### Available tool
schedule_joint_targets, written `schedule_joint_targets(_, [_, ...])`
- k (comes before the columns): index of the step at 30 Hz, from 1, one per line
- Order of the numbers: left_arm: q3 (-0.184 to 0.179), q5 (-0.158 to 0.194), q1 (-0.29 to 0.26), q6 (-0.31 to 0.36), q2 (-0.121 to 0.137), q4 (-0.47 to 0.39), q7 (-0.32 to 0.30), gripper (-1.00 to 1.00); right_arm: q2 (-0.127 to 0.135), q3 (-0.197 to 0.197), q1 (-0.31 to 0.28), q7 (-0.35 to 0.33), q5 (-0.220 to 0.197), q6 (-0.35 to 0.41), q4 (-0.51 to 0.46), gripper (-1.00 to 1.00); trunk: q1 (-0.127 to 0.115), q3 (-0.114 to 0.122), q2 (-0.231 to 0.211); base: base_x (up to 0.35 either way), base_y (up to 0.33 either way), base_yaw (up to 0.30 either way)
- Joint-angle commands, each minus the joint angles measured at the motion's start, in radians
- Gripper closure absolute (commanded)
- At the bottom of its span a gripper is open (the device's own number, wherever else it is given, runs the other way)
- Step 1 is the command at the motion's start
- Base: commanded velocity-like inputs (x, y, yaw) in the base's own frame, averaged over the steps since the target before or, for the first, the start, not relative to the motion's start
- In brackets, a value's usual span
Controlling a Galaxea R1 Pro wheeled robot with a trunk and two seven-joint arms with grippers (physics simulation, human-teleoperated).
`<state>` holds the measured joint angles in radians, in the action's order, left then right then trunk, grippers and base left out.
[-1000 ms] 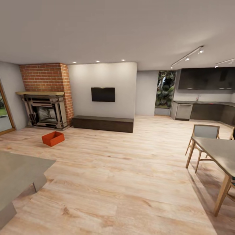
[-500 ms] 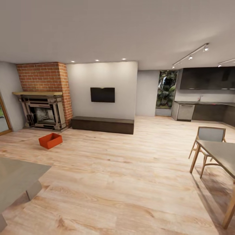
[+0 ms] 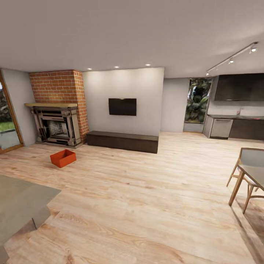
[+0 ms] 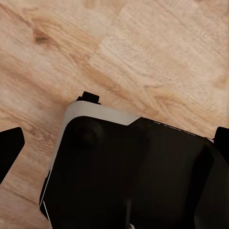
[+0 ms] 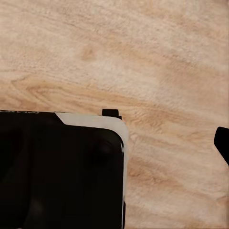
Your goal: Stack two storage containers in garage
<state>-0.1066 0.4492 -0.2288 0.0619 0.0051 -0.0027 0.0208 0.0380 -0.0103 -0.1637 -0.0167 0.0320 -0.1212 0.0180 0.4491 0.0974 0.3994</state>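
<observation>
both sets of jaws appear spread and empty, though only dark fingertips [image 4: 10, 148] of the left gripper [image 4: 114, 148] and one tip [image 5: 222, 143] of the right gripper show at the frame edges, above the robot base [image 4: 129, 171] and wood-plank floor [image 3: 146, 190]. one orange-red storage container [image 3: 63, 158] sits on that floor, well ahead, just before the brick fireplace [image 3: 58, 110] and near the dark low bench [image 3: 123, 141]. kitchen cabinets [image 3: 238, 128] stand furthest right.
</observation>
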Motion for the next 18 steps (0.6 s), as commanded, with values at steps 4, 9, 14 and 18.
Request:
schedule_joint_targets(4, [-0.008,0.008,0.000,0.004,0.000,0.000,0.002,-1.00,0.000,0.000,0.000,-0.002,0.002,-0.005,0.002,-1.00,0.001,0.000,0.001,0.324,0.000,0.268])
schedule_joint_targets(9, [-0.008,0.008,0.000,0.004,0.000,0.000,0.002,-1.00,0.000,0.000,0.000,-0.002,0.002,-0.005,0.002,-1.00,0.001,0.000,0.001,0.324,0.000,0.270])
schedule_joint_targets(14, [-0.008,0.009,-0.001,0.004,0.000,0.000,0.002,-1.00,0.000,0.000,0.000,-0.002,0.002,-0.006,0.002,-1.00,0.001,0.000,0.001,0.324,0.000,0.248])
schedule_joint_targets(18, [-0.008,0.008,0.000,0.004,-0.001,0.000,0.002,-1.00,0.001,0.001,0.000,-0.002,0.001,-0.005,0.002,-1.00,0.001,0.000,0.001,0.324,0.000,0.065])
